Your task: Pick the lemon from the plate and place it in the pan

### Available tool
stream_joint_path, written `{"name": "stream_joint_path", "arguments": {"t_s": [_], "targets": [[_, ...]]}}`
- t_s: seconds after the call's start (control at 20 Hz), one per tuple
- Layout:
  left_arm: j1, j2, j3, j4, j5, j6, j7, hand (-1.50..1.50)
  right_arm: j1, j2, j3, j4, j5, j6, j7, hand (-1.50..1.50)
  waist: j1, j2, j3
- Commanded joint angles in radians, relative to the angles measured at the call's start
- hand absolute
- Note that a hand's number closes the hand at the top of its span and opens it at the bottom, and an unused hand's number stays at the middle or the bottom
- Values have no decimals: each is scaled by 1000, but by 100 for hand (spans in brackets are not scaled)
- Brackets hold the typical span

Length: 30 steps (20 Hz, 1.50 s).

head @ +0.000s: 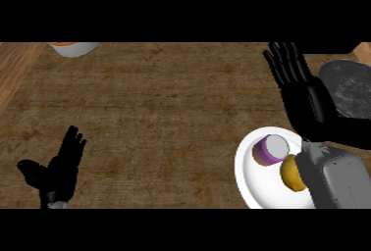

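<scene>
2 hands show for you in the head view. Your right hand (293, 73) is stretched out flat over the brown counter (159, 103), fingers straight and spread, holding nothing; it points toward the far edge, with its grey forearm (337, 179) coming in from the lower right corner. That forearm crosses the right side of the white plate (250, 184) and hides part of it.

On the plate you can see 2 things. The lemon (290, 172) lies near the plate's middle, yellow, with its right side tucked under the forearm. Just beside it, toward the far left of the plate, sits a round purple and white piece (272, 149), close to the lemon, though you cannot tell if they touch.

The pan (348, 88) is at the right edge, dark grey and speckled inside, just beyond the plate and right of your open right hand. The hand's wrist overlaps the pan's near left rim.

Your left hand (62, 166) rests at the lower left, fingers up and relaxed, grasping nothing, well apart from the plate.

At the far left edge, 1 pale bowl (72, 48) with something orange in it is cut off by the frame.
</scene>
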Motion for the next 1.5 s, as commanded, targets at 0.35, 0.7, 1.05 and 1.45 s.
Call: {"name": "stream_joint_path", "arguments": {"t_s": [0.35,0.7,1.05,1.45], "targets": [[-110,-32,-134,-133,-126,-60,-128,0,314,-220,-276,107,-11,-22,46,150,-128,2,-13],[-157,-40,-145,-151,-140,-80,-81,0,727,-322,-371,-47,-20,229,-197,-150,-64,3,-13],[-145,-51,-165,-177,-186,-101,-65,0,683,-444,-412,-54,31,326,-100,-150,-29,6,-14],[-173,-79,-165,-109,-200,-127,-102,0,545,-535,-198,-128,192,370,190,-150,-17,13,-16]]}}
